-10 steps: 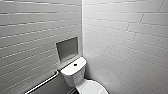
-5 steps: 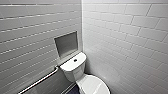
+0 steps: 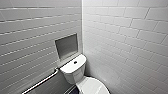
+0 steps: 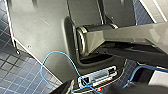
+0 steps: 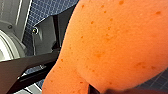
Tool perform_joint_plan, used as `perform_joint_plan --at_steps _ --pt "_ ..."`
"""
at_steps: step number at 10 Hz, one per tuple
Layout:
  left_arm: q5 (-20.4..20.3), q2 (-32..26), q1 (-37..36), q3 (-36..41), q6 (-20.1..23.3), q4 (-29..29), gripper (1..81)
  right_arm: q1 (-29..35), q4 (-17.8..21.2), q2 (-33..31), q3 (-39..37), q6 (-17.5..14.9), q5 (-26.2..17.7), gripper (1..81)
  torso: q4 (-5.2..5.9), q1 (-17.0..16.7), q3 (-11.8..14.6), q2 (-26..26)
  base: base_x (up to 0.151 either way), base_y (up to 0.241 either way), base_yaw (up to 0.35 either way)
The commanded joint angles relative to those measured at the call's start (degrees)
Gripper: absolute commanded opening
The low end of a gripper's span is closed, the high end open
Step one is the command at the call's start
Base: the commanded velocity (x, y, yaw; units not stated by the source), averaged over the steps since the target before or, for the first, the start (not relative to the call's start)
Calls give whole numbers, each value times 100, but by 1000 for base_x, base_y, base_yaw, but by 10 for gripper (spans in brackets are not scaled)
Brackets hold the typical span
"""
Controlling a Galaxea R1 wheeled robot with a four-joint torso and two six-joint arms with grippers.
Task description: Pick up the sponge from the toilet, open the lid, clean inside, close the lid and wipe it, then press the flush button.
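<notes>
Since a second ago the whole head view has shifted a little, and the scene now sits a little lower in it. That is the camera moving. The toilet point(image 3: 75, 75), the niche point(image 3: 66, 46) and the bar keep their places against one another. The lid point(image 3: 93, 86) is down, as it was before.

The toilet stands in the far corner where the two white tiled walls meet, with its tank against the left wall below the niche. The flush button point(image 3: 75, 62) sits in the middle of the tank top. The bar runs along the left wall, to the left of the tank and lower.

The sponge point(image 5: 112, 42) is off the toilet. In the right wrist view it hangs close before the camera above the dark blue floor point(image 5: 47, 7). A dark part of the right gripper point(image 5: 100, 90) presses into its edge, so the jaws appear closed on it.

In the left wrist view a blue cable point(image 4: 62, 53) loops over the robot's grey base and runs to a small pale box point(image 4: 97, 77) with ports. The marks on the box are too blurred to read. I cannot tell whether the left gripper point(image 4: 86, 90) is open or closed.
</notes>
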Motion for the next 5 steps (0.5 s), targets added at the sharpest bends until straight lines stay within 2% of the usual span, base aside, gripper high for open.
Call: perform_joint_plan --at_steps 1,2,5 --pt "439 36 -158 -64 14 -5 811 92 -104 -17 -97 -14 -242 10 0 0 350 0 0 0 0" --pt "448 89 -167 -194 5 -22 811 74 -104 44 -184 -22 -241 10 0 -2 144 0 0 0 0" --pt "439 168 -185 -424 -56 -66 811 30 -271 264 -449 -14 -294 10 0 -13 265 0 0 0 0"
